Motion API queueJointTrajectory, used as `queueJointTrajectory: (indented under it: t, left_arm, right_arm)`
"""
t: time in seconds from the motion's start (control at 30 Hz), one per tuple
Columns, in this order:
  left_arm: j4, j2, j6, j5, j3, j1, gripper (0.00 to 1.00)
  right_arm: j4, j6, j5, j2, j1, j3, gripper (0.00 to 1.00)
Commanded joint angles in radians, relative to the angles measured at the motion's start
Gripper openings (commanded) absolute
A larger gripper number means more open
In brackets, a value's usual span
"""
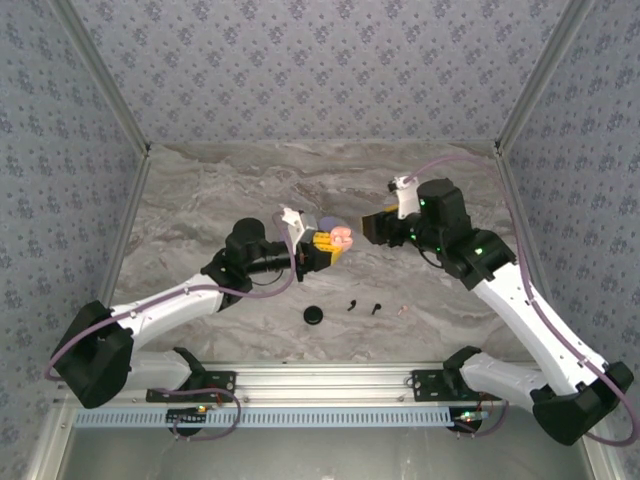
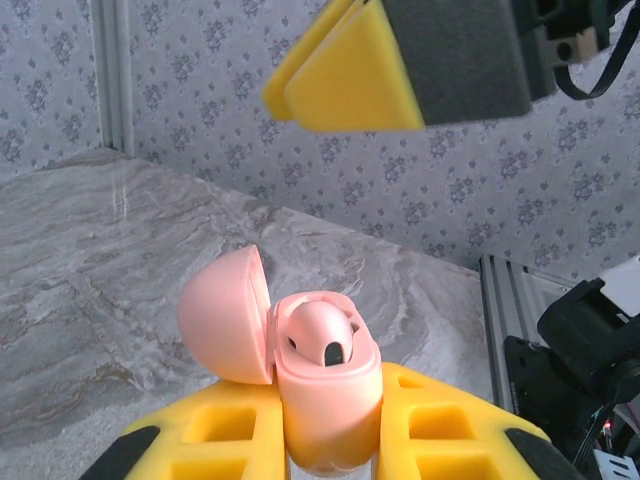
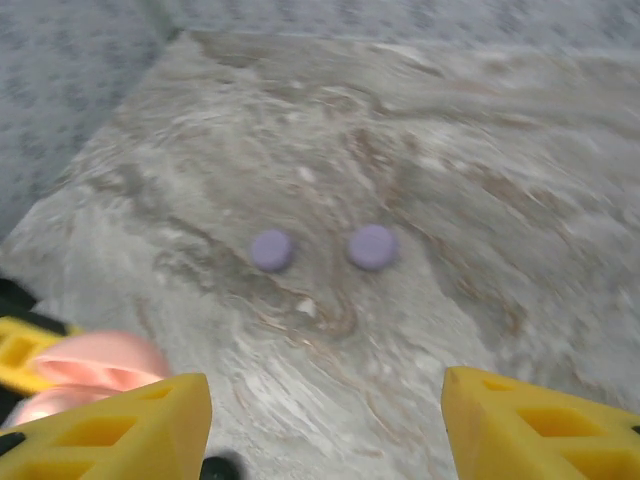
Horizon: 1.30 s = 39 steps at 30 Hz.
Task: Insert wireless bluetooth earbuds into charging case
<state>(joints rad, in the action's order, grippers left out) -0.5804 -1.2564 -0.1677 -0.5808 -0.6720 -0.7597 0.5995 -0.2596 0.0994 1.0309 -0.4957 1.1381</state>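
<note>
A pale pink charging case stands upright between the yellow fingers of my left gripper, which is shut on it. Its lid is swung open to the left, and one pale pink earbud sits in the well. From above, the case hangs over mid-table. My right gripper hovers just right of it, open and holding nothing. Two black earbuds and a pale pink one lie on the table nearer the front.
A black round disc lies left of the loose buds. Two lilac round discs rest on the marble table beyond the right gripper. Patterned walls enclose the table on three sides.
</note>
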Motion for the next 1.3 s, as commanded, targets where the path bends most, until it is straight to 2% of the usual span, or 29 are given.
queueJointTrajectory:
  t: [0.0, 0.17, 0.3, 0.4, 0.63, 1.27]
  left_arm:
    - [-0.032, 0.035, 0.034, 0.034, 0.013, -0.007, 0.00]
    - [-0.006, 0.052, 0.057, 0.044, 0.016, -0.007, 0.00]
    - [-0.002, 0.055, 0.066, 0.045, 0.017, -0.007, 0.00]
    - [-0.001, 0.055, 0.068, 0.042, 0.018, -0.007, 0.00]
    - [0.008, 0.057, 0.080, 0.044, 0.023, -0.007, 0.00]
    - [0.034, 0.086, 0.100, 0.059, 0.029, -0.006, 0.00]
  right_arm:
    - [0.183, -0.135, -0.053, -0.034, 0.064, -0.072, 0.65]
    - [0.251, -0.223, -0.077, -0.054, 0.133, -0.251, 0.65]
    - [0.186, -0.291, -0.035, -0.023, 0.142, -0.400, 0.63]
    - [0.142, -0.318, -0.018, 0.030, 0.141, -0.467, 0.57]
    - [0.093, -0.325, -0.036, 0.159, 0.095, -0.489, 0.51]
    - [0.025, -0.348, -0.064, 0.310, 0.043, -0.514, 0.38]
